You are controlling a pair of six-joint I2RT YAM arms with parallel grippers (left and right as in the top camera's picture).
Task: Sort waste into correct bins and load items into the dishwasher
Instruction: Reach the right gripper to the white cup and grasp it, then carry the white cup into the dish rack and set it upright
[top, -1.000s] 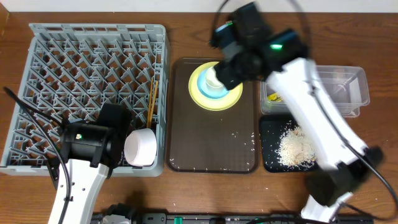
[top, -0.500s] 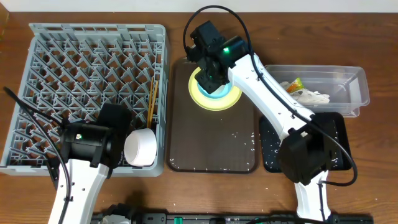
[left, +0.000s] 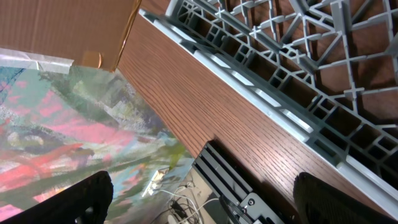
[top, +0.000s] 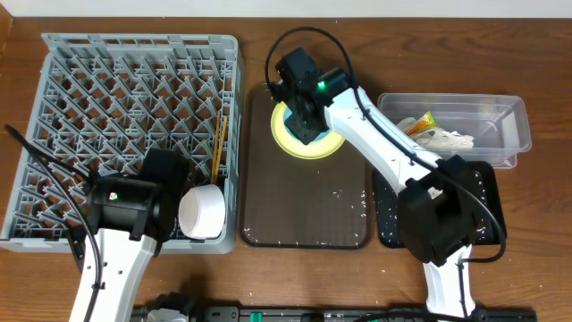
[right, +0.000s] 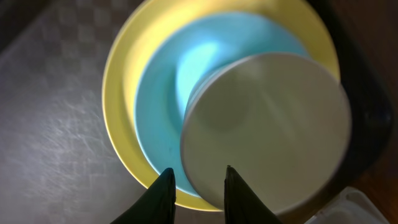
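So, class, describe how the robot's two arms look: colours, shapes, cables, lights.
The right arm and left arm have white shells, black joint housings and a green light each. Black cables loop off them. The right end effector has dark fingers.

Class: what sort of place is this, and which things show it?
Likely a robotics lab bench staged as a dish-clearing station: a grey dish rack, a clear tub holding rubbish, and two robot arms.

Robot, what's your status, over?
Right gripper open over the cup, stacked on blue dish and yellow plate. Left gripper open, empty, by the rack. Nothing in the way.
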